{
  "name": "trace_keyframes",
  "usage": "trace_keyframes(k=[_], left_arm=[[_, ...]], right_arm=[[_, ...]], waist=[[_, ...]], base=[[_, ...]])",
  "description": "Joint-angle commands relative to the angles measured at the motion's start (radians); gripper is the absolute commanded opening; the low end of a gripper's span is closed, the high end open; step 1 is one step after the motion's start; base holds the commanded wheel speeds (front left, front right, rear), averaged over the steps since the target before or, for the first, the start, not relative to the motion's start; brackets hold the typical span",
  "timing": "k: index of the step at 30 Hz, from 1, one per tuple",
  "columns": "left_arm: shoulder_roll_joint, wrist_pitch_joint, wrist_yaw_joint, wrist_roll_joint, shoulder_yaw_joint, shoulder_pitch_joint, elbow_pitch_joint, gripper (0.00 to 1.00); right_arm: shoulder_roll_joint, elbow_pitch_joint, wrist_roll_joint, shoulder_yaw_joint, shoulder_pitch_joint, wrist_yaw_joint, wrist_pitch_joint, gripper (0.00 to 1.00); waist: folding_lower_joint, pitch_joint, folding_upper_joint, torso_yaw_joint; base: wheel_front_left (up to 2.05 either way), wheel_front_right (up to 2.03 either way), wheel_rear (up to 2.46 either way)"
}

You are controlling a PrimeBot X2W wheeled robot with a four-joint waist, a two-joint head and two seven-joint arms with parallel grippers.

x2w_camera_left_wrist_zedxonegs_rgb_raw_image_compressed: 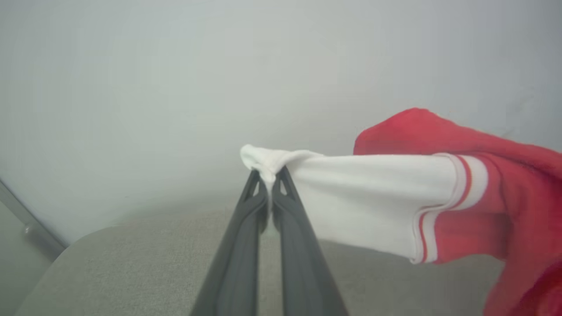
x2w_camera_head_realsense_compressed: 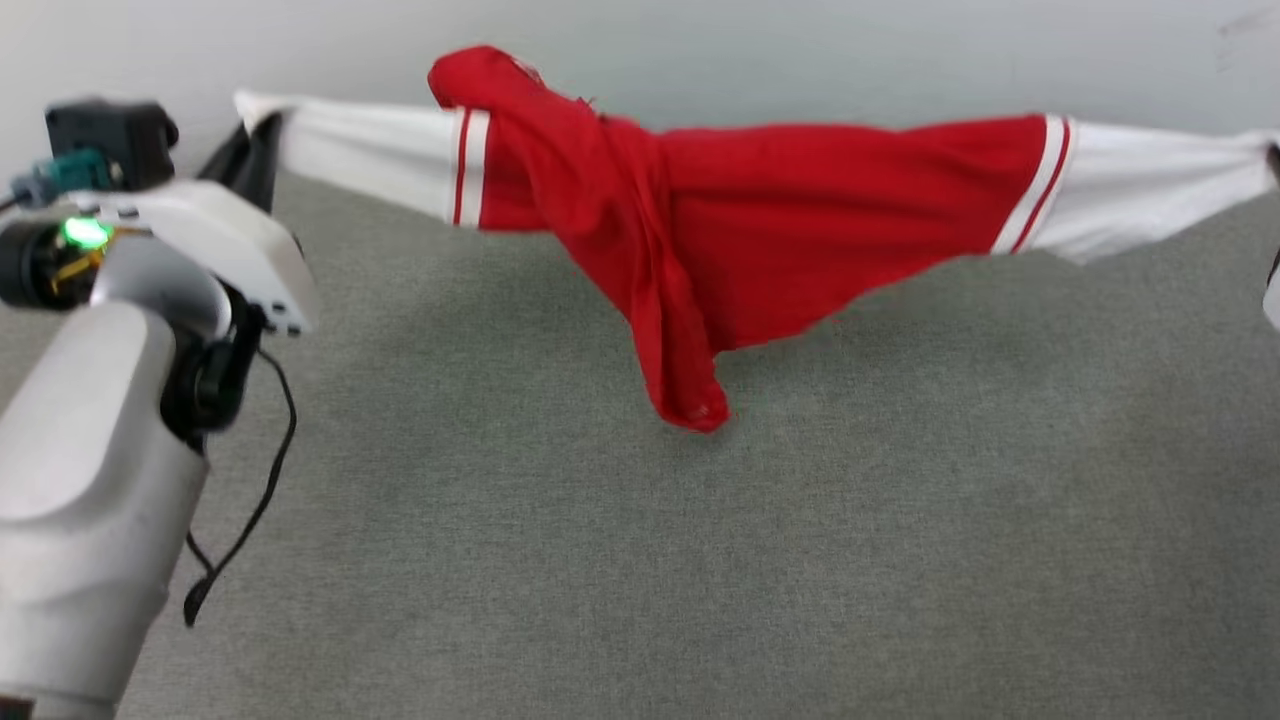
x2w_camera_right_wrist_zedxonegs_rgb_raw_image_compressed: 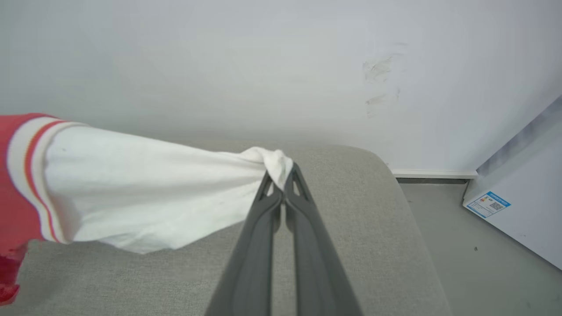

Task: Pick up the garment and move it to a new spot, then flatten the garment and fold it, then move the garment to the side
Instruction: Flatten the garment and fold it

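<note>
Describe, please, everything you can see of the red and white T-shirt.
The garment is a thin red T-shirt with white sleeves and striped trim at the sleeve seams. It hangs stretched sideways above the grey fabric surface, the left gripper shut on one sleeve end, the right gripper on the other. Its red body sags twisted in the middle.

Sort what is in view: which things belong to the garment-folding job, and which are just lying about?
Job in hand:
- garment, stretched in the air
- left hand, shut on one end of it
- right hand, shut on the other end
- grey cushioned surface below

Lying about:
- white unit with a blue label
- scuffed wall
</note>
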Motion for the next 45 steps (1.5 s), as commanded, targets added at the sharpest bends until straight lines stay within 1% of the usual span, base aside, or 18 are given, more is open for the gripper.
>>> trace_keyframes(k=[1, 6, 12, 19, 22, 25, 28, 31, 35, 38, 41, 45], left_arm=[[0.000, -0.009, -0.002, 0.007, 0.004, -0.029, 0.016, 0.00], [-0.032, -0.043, -0.039, 0.021, 0.008, -0.204, 0.130, 0.00], [-0.041, -0.123, -0.062, 0.058, 0.022, -0.457, 0.224, 0.00], [-0.040, -0.214, -0.079, 0.109, 0.036, -0.755, 0.252, 0.00], [-0.043, -0.238, -0.091, 0.124, 0.035, -0.853, 0.259, 0.00], [-0.044, -0.263, -0.099, 0.142, 0.030, -0.913, 0.274, 0.00], [-0.056, -0.274, -0.105, 0.149, 0.024, -0.942, 0.298, 0.00], [-0.069, -0.284, -0.112, 0.147, 0.019, -0.935, 0.332, 0.00], [-0.091, -0.296, -0.130, 0.136, 0.016, -0.895, 0.391, 0.00], [-0.095, -0.301, -0.146, 0.130, 0.018, -0.873, 0.425, 0.00], [-0.098, -0.304, -0.158, 0.117, 0.031, -0.829, 0.437, 0.00], [-0.086, -0.304, -0.174, 0.088, 0.073, -0.713, 0.391, 0.00]], right_arm=[[0.002, 0.006, -0.011, 0.002, -0.028, -0.002, -0.013, 0.00], [0.033, 0.055, -0.032, 0.024, -0.173, -0.002, -0.071, 0.00], [0.067, 0.113, -0.084, 0.028, -0.412, -0.002, -0.160, 0.00], [0.084, 0.120, -0.166, 0.008, -0.710, -0.002, -0.279, 0.00], [0.091, 0.124, -0.190, 0.012, -0.818, -0.002, -0.327, 0.00], [0.100, 0.146, -0.204, 0.032, -0.895, -0.002, -0.370, 0.00], [0.115, 0.183, -0.204, 0.057, -0.946, -0.002, -0.389, 0.00], [0.142, 0.229, -0.197, 0.080, -0.962, -0.002, -0.407, 0.00], [0.181, 0.310, -0.180, 0.106, -0.942, -0.002, -0.419, 0.00], [0.204, 0.364, -0.148, 0.112, -0.907, -0.002, -0.411, 0.00], [0.200, 0.397, -0.114, 0.135, -0.863, -0.002, -0.411, 0.00], [0.178, 0.397, -0.048, 0.176, -0.753, -0.002, -0.421, 0.00]], waist=[[0.0000, 0.016, 0.0000, -0.003], [0.0000, 0.095, 0.0000, -0.016], [0.0000, 0.248, 0.0000, -0.024], [0.0000, 0.447, 0.0000, -0.024], [0.0000, 0.516, 0.0000, -0.023], [0.0000, 0.571, 0.0000, -0.023], [0.0000, 0.611, 0.0000, -0.022], [0.0000, 0.642, 0.0000, -0.018], [0.0000, 0.661, 0.0000, -0.017], [0.0000, 0.663, 0.0000, -0.015], [0.0000, 0.651, 0.0000, -0.011], [0.0000, 0.603, 0.0000, -0.006]], base=[[0.00, 0.00, 0.00], [0.00, 0.00, 0.00], [0.00, 0.00, 0.00], [0.00, 0.00, 0.00], [0.00, 0.00, 0.00], [0.00, 0.00, 0.00], [0.00, 0.00, 0.00], [0.00, 0.00, 0.00], [0.00, 0.00, 0.00], [0.00, 0.00, 0.00], [0.00, 0.00, 0.00], [0.00, 0.00, 0.00]])
